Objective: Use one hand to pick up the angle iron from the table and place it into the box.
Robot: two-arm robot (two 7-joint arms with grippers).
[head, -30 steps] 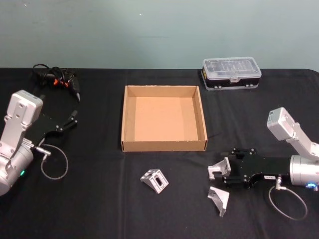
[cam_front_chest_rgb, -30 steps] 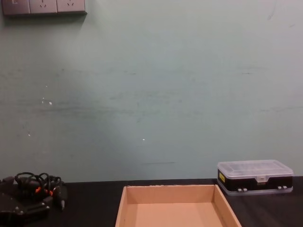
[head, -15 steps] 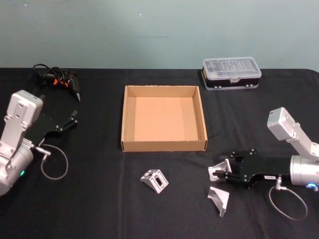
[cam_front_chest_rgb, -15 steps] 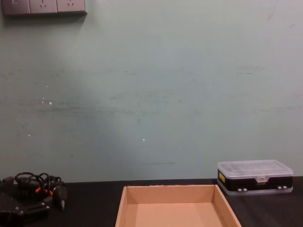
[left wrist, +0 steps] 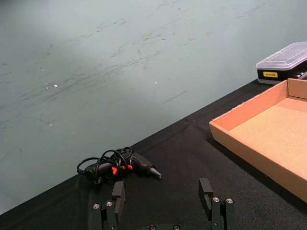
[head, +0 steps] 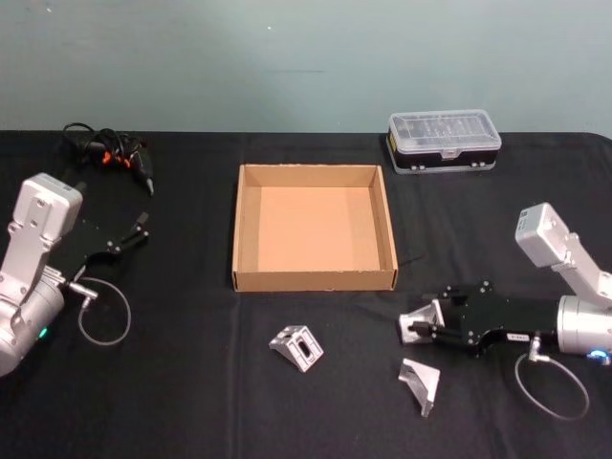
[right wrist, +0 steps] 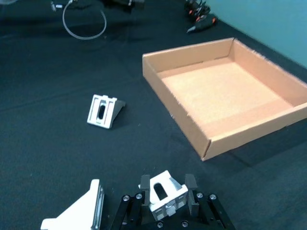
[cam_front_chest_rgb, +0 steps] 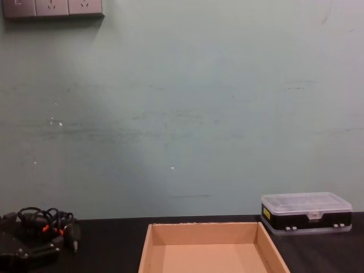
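Black table (head: 191,402) stretches across my head view below a pale green wall (cam_front_chest_rgb: 182,114), and a row of wall sockets (cam_front_chest_rgb: 52,8) sits at the upper left of the chest view. At centre frame I have the tan box (head: 314,280), open-topped with low walls.

My right gripper (head: 424,330) lies low at the lower right of the head view, reaching toward frame left. It is pinched narrow on a small silver angle iron (right wrist: 165,191), and the right wrist view shows the piece seated squarely between both fingers (right wrist: 191,183). I cannot tell whether the piece is clear of the table or touching it. It sits below and just right of the box's lower right corner, outside the box and apart from it.

A second angle iron (head: 296,347) lies on the table below the box's front wall, near the middle of the frame. A third angle iron (head: 420,384) lies just below the right gripper, apart from it.

My left gripper (head: 134,231) is parked near the left edge at mid-height, its fingers spread wide. A black corded tool (head: 113,156) rests at the upper left. A black plastic case (head: 444,141) with a clear lid sits at the upper right, beyond the box.
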